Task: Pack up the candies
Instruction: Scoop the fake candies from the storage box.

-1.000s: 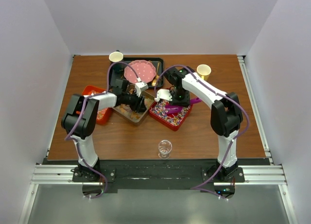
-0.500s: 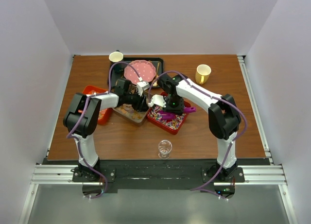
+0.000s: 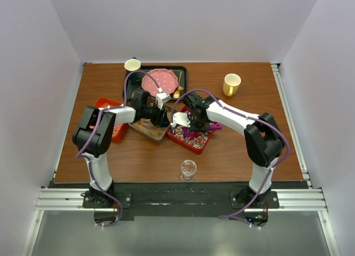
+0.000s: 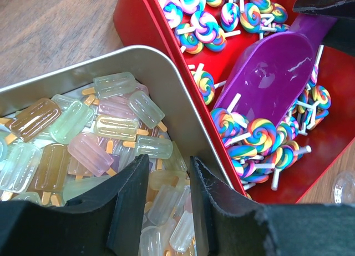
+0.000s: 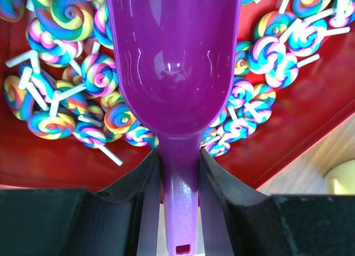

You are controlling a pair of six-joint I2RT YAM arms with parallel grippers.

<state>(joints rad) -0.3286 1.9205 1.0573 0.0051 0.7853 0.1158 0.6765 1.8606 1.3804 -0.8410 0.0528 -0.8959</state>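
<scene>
Right gripper (image 5: 178, 170) is clamped on the handle of the purple scoop (image 5: 172, 56). The scoop's long axis runs straight out from the jaws, bowl away from the wrist. The bowl is empty and sits low in the red tray (image 5: 66, 170).

Swirled lollipops (image 5: 47, 123) lie on both sides of the bowl and under its neck; more lie ahead, near the mouth. Judgement: the next move turns on pushing forward along that axis, mouth tipped down, so the pieces slide in rather than scatter sideways.

Left gripper (image 4: 166, 181) hovers over the silver tin (image 4: 186, 103), fingers apart, nothing between them. The tin touches the red tray's wall and holds pastel gummies (image 4: 111, 125) shaped like ice lollies, several layers deep.

Right arm is the nearer one to the lollipops — the left is nearer to the gummies.

A small glass (image 3: 188, 168) stands alone near the table's front edge, well apart from both trays; whether it holds anything I cannot tell. A second red tray (image 3: 102, 104) sits largely under the left arm — contents too small to make out.
</scene>
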